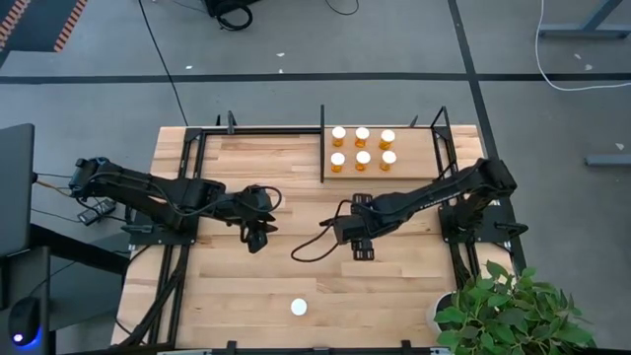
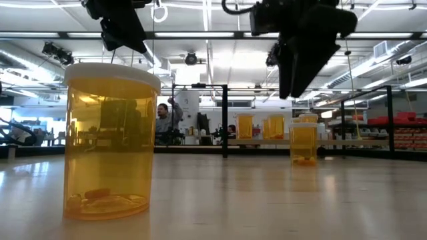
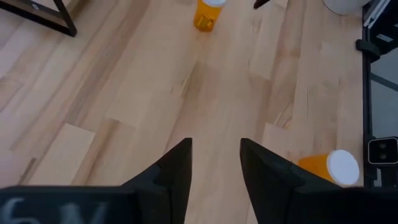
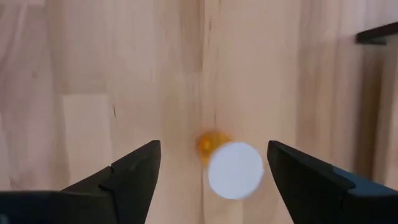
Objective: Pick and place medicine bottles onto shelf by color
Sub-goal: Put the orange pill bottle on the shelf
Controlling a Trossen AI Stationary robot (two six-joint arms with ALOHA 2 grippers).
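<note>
Looming at the left of the low view, a translucent orange medicine bottle with a round white cap (image 2: 110,140) stands upright on the planked wooden surface (image 1: 256,286); in the high view it sits at lower centre. A second bottle (image 4: 230,165) stands upright directly beneath the right claw (image 1: 361,248), between its fingers (image 4: 127,177), so the right arm is clearly the nearer one. That claw is spread wide, holding and touching nothing. Left claw (image 1: 258,237) hovers mid-frame, fingers (image 3: 171,177) apart, empty. Six bottles (image 1: 363,148) already stand on the pale plywood shelf (image 1: 419,158) at upper right.
</note>
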